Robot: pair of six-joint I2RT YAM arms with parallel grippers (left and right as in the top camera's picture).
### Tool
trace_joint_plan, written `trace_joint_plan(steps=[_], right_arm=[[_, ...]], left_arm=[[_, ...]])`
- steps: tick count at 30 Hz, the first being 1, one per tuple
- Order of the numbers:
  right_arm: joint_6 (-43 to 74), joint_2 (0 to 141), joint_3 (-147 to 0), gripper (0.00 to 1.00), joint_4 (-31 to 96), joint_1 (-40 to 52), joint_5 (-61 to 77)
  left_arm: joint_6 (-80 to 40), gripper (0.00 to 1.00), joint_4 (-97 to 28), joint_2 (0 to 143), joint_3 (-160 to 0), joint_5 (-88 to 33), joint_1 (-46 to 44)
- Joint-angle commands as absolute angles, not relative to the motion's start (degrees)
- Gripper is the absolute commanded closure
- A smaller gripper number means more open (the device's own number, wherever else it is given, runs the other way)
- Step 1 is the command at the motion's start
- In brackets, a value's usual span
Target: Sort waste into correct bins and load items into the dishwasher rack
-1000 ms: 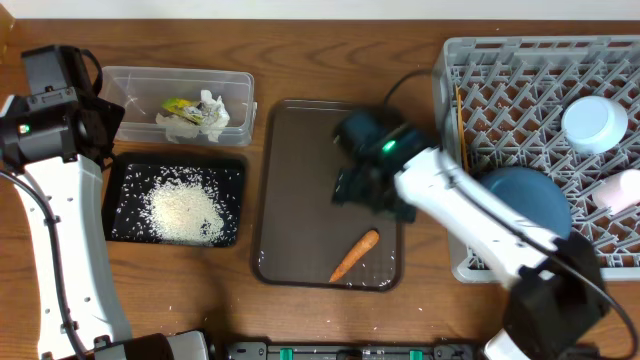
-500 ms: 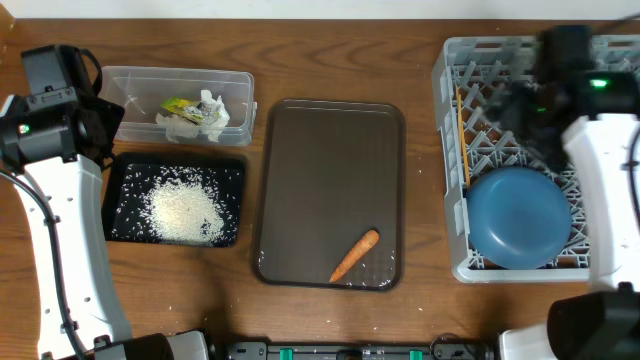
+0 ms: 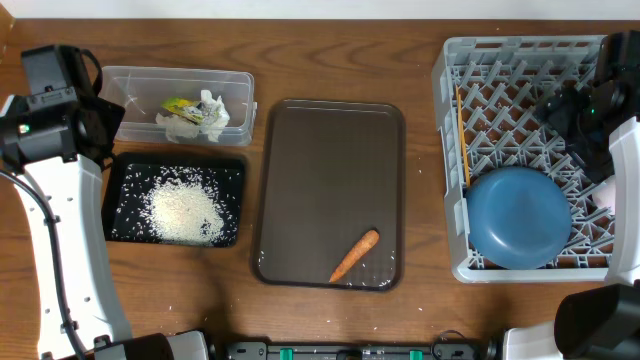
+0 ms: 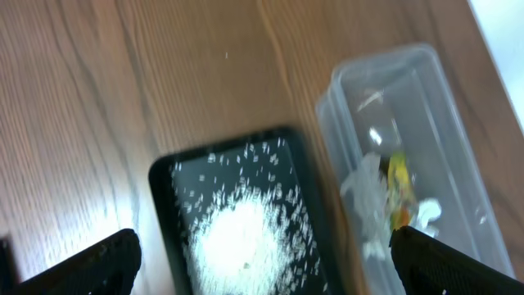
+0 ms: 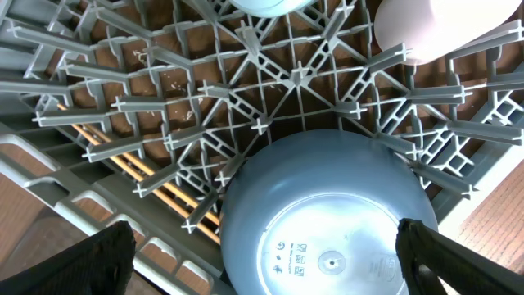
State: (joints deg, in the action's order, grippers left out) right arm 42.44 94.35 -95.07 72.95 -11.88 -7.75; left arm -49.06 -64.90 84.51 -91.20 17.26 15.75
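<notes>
Both your tools hung released, jaws wide, gripping nothing: the right tool point(image 5: 266, 270) above the large grey plastic lattice rack point(image 3: 510, 110), the left tool point(image 4: 266, 262) above the shallow black rectangular tray point(image 4: 168, 221). The small orange carrot point(image 3: 354, 255) lay on the dark brown serving tray point(image 3: 330, 170), well left of the right tool and well right of the left tool. Its long axis slanted, thick end toward the rack. The right tool looked slightly nearer. Moulded marks on the round blue dish point(image 5: 327, 221) were too small to read.

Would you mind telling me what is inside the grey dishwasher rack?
The blue dish lies upside down in the rack, chopsticks along its left wall. The wrist view shows a white cup and a light-blue bowl at the edge; overhead, the right arm largely covers them.
</notes>
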Motion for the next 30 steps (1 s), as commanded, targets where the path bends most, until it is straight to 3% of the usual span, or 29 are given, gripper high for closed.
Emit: trace_joint_plan(steps=[1,3,8,13,19,21,24,30], right_arm=[[41.7,94.1,-95.1,0.01,73.1,-12.0,-8.6],[41.7,94.1,-95.1,0.01,73.1,-12.0,-8.6],[41.7,94.1,-95.1,0.01,73.1,-12.0,-8.6],[41.7,94.1,-95.1,0.01,73.1,-12.0,-8.6],[41.7,94.1,-95.1,0.01,73.1,-12.0,-8.6],[41.7,94.1,-95.1,0.01,73.1,-12.0,-8.6],[41.7,94.1,-95.1,0.01,73.1,-12.0,-8.6],[41.7,94.1,-95.1,0.01,73.1,-12.0,-8.6]], left_arm=[[-48.3,0.01,-68.5,84.7,-91.0,5.5,16.0],[-45.3,0.01,-71.0,84.7,-90.9,-3.8,15.8],[-22.3,0.02,-70.1,84.7,-90.2,-19.6,11.7],[-0.5,0.02,-73.4,84.8,-90.2,-25.9,2.8],[2.6,0.02,-69.5,85.3,-90.2,-18.7,-5.4],[3.2,0.02,-69.6,85.4,-90.1,-19.7,-6.7],[13.5,0.02,-71.4,85.5,-88.9,-26.0,-10.0],[14.3,0.02,-69.0,85.6,-82.5,-26.3,-17.7]])
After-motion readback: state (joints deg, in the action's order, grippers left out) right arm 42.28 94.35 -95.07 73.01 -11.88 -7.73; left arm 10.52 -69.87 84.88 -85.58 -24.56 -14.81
